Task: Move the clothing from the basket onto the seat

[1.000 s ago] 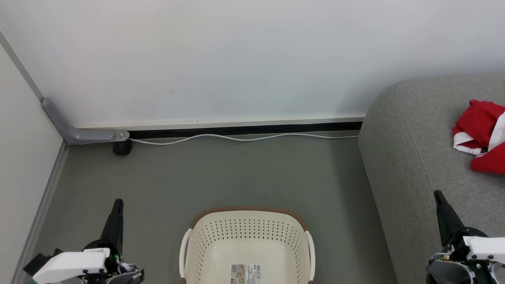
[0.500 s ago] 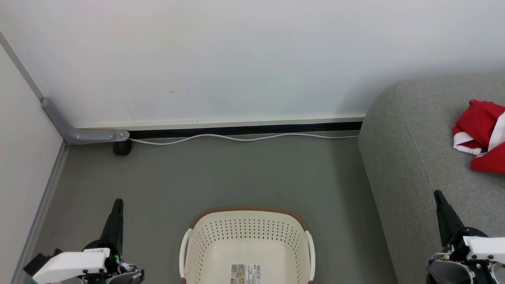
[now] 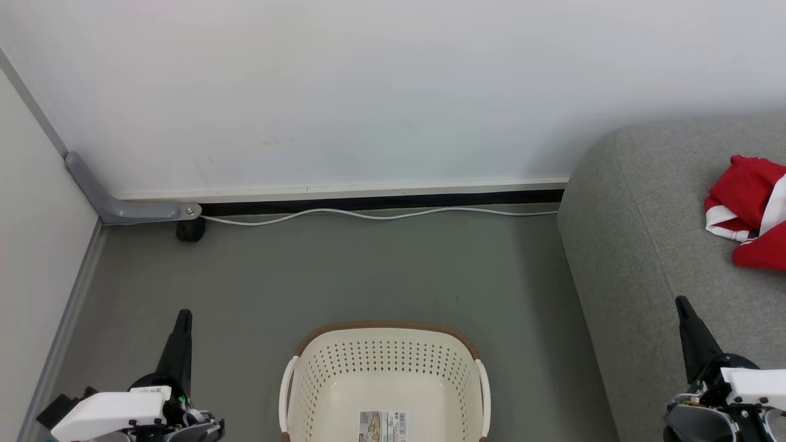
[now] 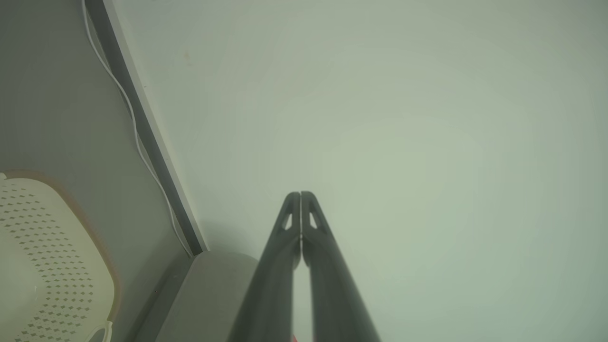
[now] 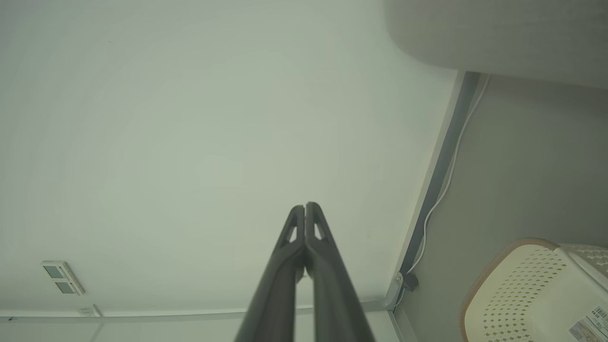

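Head view: you have the clothing (image 3: 752,209) lying on the seat (image 3: 645,245), cut off at the right edge, so it may be one garment or two. The basket (image 3: 387,325) stands on the floor (image 3: 368,264) beside the seat, its sticker (image 3: 382,425) showing.
Left wrist view: left gripper (image 4: 300,194) closed, fingers touching, empty.
Right wrist view: right gripper (image 5: 304,206) closed, empty, facing the wall (image 5: 190,142).

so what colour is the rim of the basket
Brown, running around the top of the cream basket; it shows best in the head view.
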Controlling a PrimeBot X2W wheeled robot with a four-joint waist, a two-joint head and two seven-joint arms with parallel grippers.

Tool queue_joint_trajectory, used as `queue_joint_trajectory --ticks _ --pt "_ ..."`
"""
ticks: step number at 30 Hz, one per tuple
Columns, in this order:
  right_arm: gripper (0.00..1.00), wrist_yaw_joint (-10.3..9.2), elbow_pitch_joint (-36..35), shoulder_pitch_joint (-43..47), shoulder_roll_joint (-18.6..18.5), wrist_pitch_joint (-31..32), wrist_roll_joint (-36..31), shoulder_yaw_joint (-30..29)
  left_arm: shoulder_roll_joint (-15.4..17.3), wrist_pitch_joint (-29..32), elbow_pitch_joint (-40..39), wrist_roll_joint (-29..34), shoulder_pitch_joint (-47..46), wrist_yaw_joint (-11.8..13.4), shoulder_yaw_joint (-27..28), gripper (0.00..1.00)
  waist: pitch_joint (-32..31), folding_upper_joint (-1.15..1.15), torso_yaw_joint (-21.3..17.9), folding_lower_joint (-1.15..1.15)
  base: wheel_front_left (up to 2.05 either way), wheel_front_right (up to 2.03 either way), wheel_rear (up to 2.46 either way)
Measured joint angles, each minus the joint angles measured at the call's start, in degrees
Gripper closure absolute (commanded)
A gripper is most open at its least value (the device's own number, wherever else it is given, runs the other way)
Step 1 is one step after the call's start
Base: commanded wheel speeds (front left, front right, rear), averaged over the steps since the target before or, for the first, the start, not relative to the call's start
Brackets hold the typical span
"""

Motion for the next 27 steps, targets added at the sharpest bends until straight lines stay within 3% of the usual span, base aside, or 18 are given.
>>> queue_joint_trajectory --ticks 27 --pt "1.0 0.0 0.0 0.0 0.0 0.0 0.0 0.0 0.0 0.0 0.0 0.0 0.0 0.0 0.0 1.0 0.0 0.0 0.0 0.0 0.0 0.0 0.0"
